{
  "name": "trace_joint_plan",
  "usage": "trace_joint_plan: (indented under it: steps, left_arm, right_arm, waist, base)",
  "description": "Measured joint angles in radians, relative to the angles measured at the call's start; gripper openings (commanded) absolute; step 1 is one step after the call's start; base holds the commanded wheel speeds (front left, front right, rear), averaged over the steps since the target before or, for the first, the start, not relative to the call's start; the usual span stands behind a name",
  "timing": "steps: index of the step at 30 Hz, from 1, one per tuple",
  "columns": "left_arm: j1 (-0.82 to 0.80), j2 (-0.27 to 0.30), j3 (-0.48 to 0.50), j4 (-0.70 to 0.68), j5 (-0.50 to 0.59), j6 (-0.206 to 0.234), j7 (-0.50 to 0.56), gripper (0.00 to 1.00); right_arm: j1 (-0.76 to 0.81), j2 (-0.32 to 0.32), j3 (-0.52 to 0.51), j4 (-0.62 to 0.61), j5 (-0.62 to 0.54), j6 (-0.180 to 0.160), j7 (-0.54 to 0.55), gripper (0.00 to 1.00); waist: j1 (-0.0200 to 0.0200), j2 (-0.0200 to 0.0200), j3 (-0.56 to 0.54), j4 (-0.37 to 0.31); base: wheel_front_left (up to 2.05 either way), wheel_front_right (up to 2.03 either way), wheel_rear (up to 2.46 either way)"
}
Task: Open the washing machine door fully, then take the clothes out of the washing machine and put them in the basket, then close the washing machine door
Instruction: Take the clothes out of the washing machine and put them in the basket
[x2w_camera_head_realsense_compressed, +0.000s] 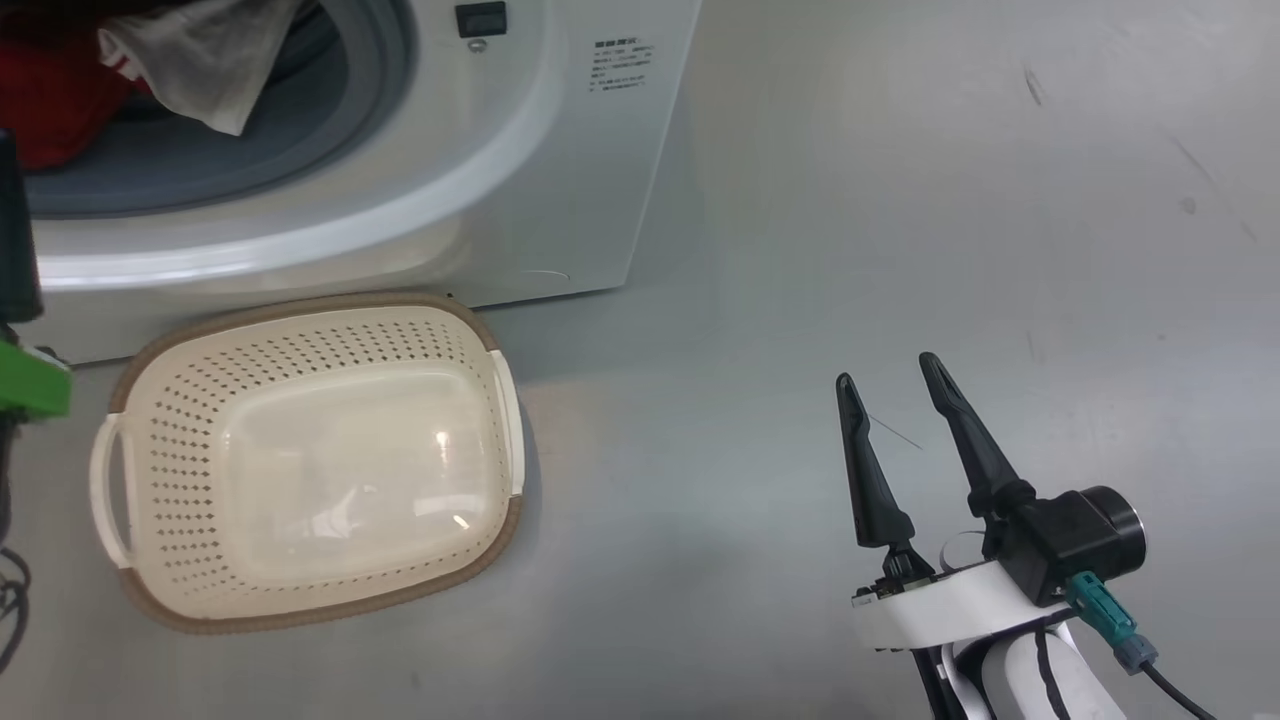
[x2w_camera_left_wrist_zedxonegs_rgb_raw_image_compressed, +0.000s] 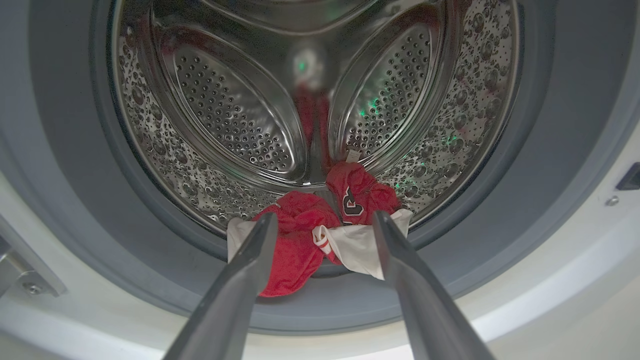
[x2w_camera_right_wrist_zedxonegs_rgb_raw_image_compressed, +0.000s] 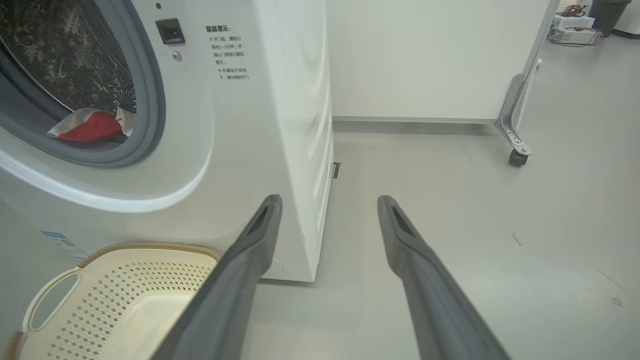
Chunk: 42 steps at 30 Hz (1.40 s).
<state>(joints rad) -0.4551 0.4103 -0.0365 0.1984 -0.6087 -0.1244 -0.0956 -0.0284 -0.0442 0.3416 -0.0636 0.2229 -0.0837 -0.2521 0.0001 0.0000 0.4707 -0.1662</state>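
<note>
The washing machine (x2w_camera_head_realsense_compressed: 560, 180) stands open with its door out of view. The clothes (x2w_camera_left_wrist_zedxonegs_rgb_raw_image_compressed: 295, 240), red with white fabric, lie at the drum's front lip and spill over the grey seal (x2w_camera_left_wrist_zedxonegs_rgb_raw_image_compressed: 75, 165). They also show as a white flap (x2w_camera_head_realsense_compressed: 190, 60) beside red cloth. My left gripper (x2w_camera_left_wrist_zedxonegs_rgb_raw_image_compressed: 324, 216) is open in front of the drum mouth, its fingertips framing the clothes without touching them. The cream basket (x2w_camera_head_realsense_compressed: 180, 400) sits on the floor below the opening, with nothing in it. Off to its right, over bare floor, my right gripper (x2w_camera_head_realsense_compressed: 887, 370) is open and holds nothing.
A dark part of my left arm with a green piece (x2w_camera_head_realsense_compressed: 30, 385) shows at the left edge. A metal hinge bracket (x2w_camera_left_wrist_zedxonegs_rgb_raw_image_compressed: 25, 280) sits at the opening's lower left. Behind the machine stands a white panel on a castor (x2w_camera_right_wrist_zedxonegs_rgb_raw_image_compressed: 517, 157). Grey floor stretches to the right.
</note>
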Motion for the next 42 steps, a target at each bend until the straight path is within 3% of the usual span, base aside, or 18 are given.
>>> trace_joint_plan:
  steps: [10,23,28,42]
  left_arm:
    - [-0.154,0.014,-0.017,0.126,-0.008,0.001,0.107,1.0]
    - [-0.331,0.057,-0.061,0.274,0.051,0.058,0.249,1.0]
    - [-0.386,0.074,-0.058,0.319,0.065,0.076,0.277,1.0]
    - [-0.496,0.093,-0.09,0.395,0.097,0.077,0.337,1.0]
  right_arm:
    - [-0.032,0.0,0.04,-0.011,0.021,-0.017,0.0,1.0]
    - [-0.073,0.0,0.087,-0.013,0.033,-0.034,0.0,1.0]
    - [-0.092,0.0,0.105,-0.013,0.041,-0.034,0.0,1.0]
    - [-0.126,0.0,0.142,-0.016,0.066,-0.035,0.0,1.0]
  waist:
    - [0.0,0.0,0.084,-0.076]
    - [0.0,0.0,0.153,-0.12]
    - [0.0,0.0,0.17,-0.132]
    - [0.0,0.0,0.209,-0.167]
  base:
    - [0.0,0.0,0.0]
    - [0.0,0.0,0.0]
    - [0.0,0.0,0.0]
    - [0.0,0.0,0.0]
